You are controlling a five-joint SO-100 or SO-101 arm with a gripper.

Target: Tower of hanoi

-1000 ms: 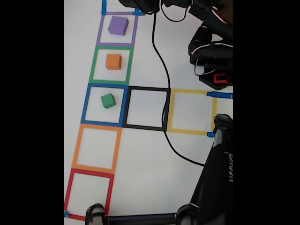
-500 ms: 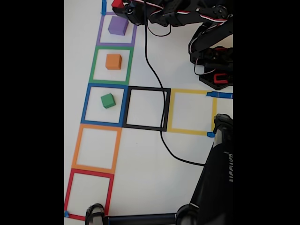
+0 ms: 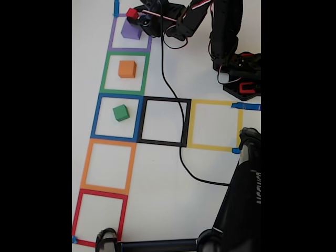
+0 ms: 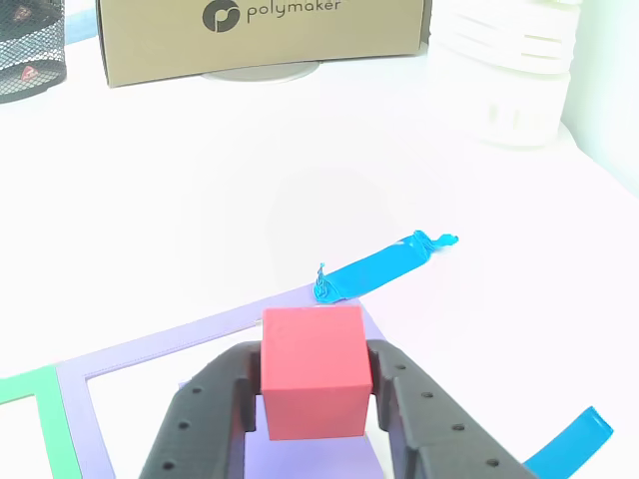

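Tool (image 4: 315, 399) clamps red cube (image 4: 314, 371) over purple cube (image 3: 129, 30).

- purple cube (image 3: 129, 30) is partly covered by the gripper (image 3: 137, 16) in the fixed view
- polymaker box (image 4: 262, 35) is chopped off at the top edge
- mesh basket (image 4: 30, 45) is cut by the left edge

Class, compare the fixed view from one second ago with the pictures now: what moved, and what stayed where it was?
The arm swung left along the top of the fixed view, and the gripper, shut on the red cube, now reaches over the purple cube. The black cable shifted left with it. The orange cube and green cube stayed in their tape squares.
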